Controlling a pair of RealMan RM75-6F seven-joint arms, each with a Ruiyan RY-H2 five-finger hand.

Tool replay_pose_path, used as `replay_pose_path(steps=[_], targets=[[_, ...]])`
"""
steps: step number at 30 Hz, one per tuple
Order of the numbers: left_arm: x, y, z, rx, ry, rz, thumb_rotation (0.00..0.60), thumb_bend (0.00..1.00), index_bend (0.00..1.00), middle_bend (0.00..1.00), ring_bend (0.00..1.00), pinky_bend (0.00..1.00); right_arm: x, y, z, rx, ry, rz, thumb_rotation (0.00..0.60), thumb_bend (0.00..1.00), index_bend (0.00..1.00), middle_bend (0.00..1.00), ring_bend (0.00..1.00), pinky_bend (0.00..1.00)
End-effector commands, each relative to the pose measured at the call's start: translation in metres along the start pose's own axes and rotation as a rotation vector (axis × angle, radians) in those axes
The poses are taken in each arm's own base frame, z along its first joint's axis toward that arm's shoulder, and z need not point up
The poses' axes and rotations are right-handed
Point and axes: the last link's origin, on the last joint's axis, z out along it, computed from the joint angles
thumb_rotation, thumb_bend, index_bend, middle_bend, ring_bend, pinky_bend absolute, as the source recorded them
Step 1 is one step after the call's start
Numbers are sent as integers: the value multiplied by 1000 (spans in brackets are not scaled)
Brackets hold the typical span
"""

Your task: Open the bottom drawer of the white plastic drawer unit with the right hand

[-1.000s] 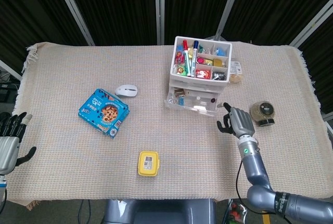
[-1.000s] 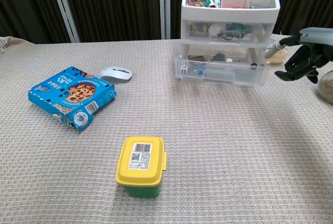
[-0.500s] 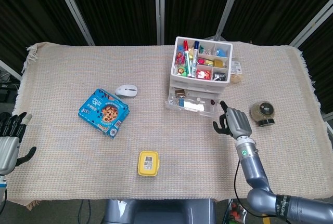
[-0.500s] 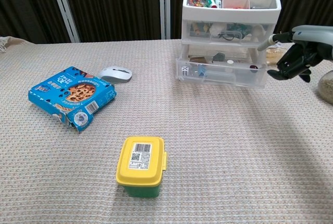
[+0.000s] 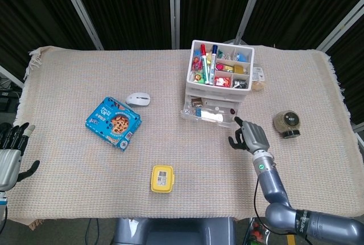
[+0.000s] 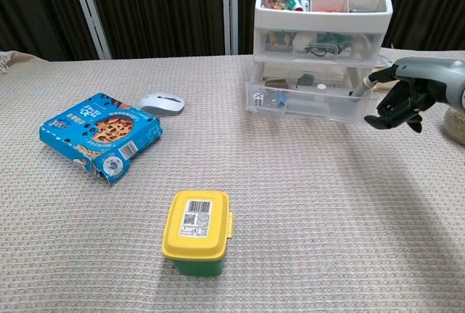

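The white plastic drawer unit (image 5: pixel 220 69) (image 6: pixel 320 8) stands at the back centre-right, with pens and small items in its top tray. Its bottom drawer (image 5: pixel 207 114) (image 6: pixel 305 101) sticks out from the front, and small objects show inside it. My right hand (image 5: pixel 250 136) (image 6: pixel 403 96) sits just right of the drawer's front right corner. Most of its fingers are curled in, and one outstretched finger reaches that corner. My left hand (image 5: pixel 8 154) hangs at the table's left edge with its fingers spread, holding nothing.
A round jar (image 5: pixel 288 123) (image 6: pixel 458 120) stands right of my right hand. A white mouse (image 5: pixel 138 99) (image 6: pixel 160 102) and a blue cookie box (image 5: pixel 113 123) (image 6: pixel 98 133) lie at the left. A yellow-lidded container (image 5: pixel 162 178) (image 6: pixel 197 232) sits near the front.
My right hand has moved left and a little toward me, from beside the unit to the drawer's front right corner. The left hand has not moved.
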Motion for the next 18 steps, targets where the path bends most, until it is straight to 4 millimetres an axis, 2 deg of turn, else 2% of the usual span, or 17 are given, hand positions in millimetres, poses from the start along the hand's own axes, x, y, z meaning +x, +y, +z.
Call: replay_pose_path(steps=[1,7,18], targets=[[0,0,0,0,0,0,600,319,0,0,0,0,-1,0,0,0,-2,2,600,375,368,839,869,723],[0,0,0,0,0,0,600,319,0,0,0,0,-1,0,-4,-1,-13,12,600,376,458,839,869,723],[0,0,0,0,0,0,600,318,0,0,0,0,-4,0,-20,15,-37,11,600,377,466,839,869,723]])
